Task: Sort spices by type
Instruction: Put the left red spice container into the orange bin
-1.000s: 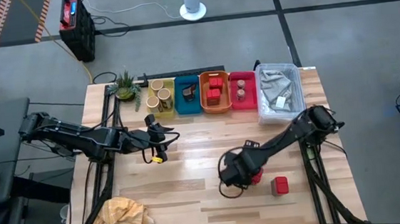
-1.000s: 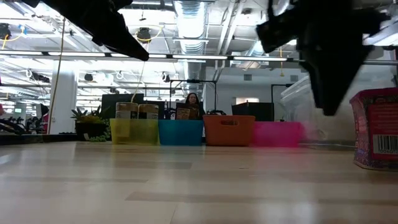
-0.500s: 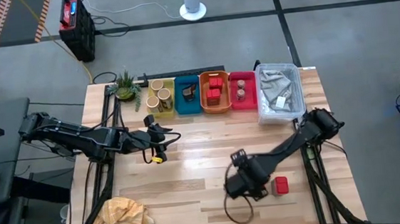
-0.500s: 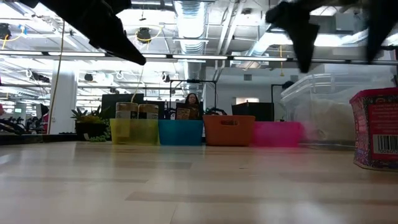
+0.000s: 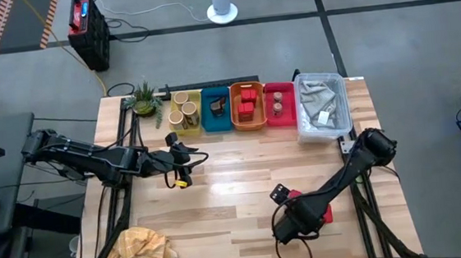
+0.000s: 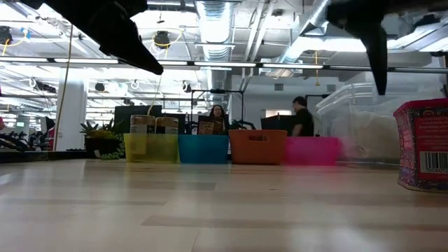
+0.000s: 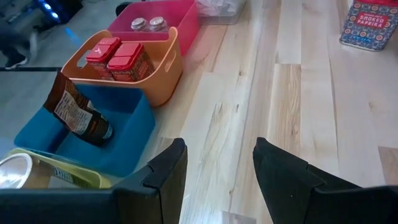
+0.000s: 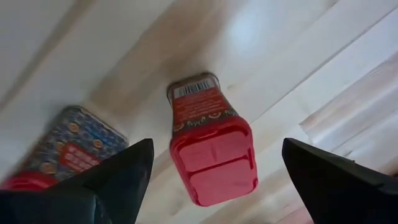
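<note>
Red plastic and printed card marked the two boxy spice packs on the pale wooden table (image 5: pixel 218 179): one upright red-lidded pack (image 8: pixel 211 146) sat between the right gripper's (image 8: pixel 214 180) spread fingers (image 8: pixel 115 180), not touching either, and a second pack with a patterned blue-and-red side (image 8: pixel 65 146) stood just beside it. From above, the right gripper (image 5: pixel 297 221) hung over the table's near right part, covering most of both packs. The left gripper (image 7: pixel 214 171), fingers apart and empty, hovered over bare wood near the row of trays at the far edge. There the yellow tray (image 5: pixel 184 112) held pale round tubs (image 5: pixel 176 117), the blue tray (image 7: pixel 81 134) a dark-tan packet (image 7: pixel 78 115), the orange tray (image 7: pixel 158 71) two red packs (image 7: pixel 121 59), and the pink-red tray (image 7: pixel 177 25) two tiny jars (image 7: pixel 149 23).
</note>
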You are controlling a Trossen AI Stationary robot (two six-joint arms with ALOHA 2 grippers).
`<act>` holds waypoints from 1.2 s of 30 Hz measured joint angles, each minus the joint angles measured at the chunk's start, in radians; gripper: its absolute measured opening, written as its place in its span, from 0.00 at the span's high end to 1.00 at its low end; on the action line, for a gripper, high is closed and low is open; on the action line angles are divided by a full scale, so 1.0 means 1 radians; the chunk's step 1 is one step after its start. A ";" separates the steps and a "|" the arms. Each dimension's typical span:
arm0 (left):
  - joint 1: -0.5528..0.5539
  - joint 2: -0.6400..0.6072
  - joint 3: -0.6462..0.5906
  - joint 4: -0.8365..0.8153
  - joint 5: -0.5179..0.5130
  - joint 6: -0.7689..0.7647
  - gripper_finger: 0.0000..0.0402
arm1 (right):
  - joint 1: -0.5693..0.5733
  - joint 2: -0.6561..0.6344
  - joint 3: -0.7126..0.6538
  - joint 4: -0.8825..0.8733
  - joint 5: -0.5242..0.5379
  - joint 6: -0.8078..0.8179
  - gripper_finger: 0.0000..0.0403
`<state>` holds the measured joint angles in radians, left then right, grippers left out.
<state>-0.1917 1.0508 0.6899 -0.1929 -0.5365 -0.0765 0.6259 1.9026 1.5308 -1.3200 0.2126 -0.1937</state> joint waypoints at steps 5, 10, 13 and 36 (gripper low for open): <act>0.000 0.000 0.000 0.002 0.000 0.001 0.57 | -0.031 0.000 -0.071 0.063 -0.002 -0.034 0.04; 0.000 0.000 0.000 0.000 0.000 0.003 0.57 | -0.074 0.000 -0.109 0.082 -0.045 -0.079 0.07; 0.000 0.000 0.000 -0.008 0.000 0.003 0.57 | -0.097 0.000 -0.118 0.091 -0.079 -0.105 0.15; 0.000 0.000 0.000 -0.017 -0.029 0.046 0.57 | -0.499 -0.005 0.107 0.114 0.095 -0.489 0.39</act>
<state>-0.1913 1.0508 0.6899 -0.2104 -0.5652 -0.0307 0.1267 1.8980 1.6374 -1.2058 0.3079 -0.6826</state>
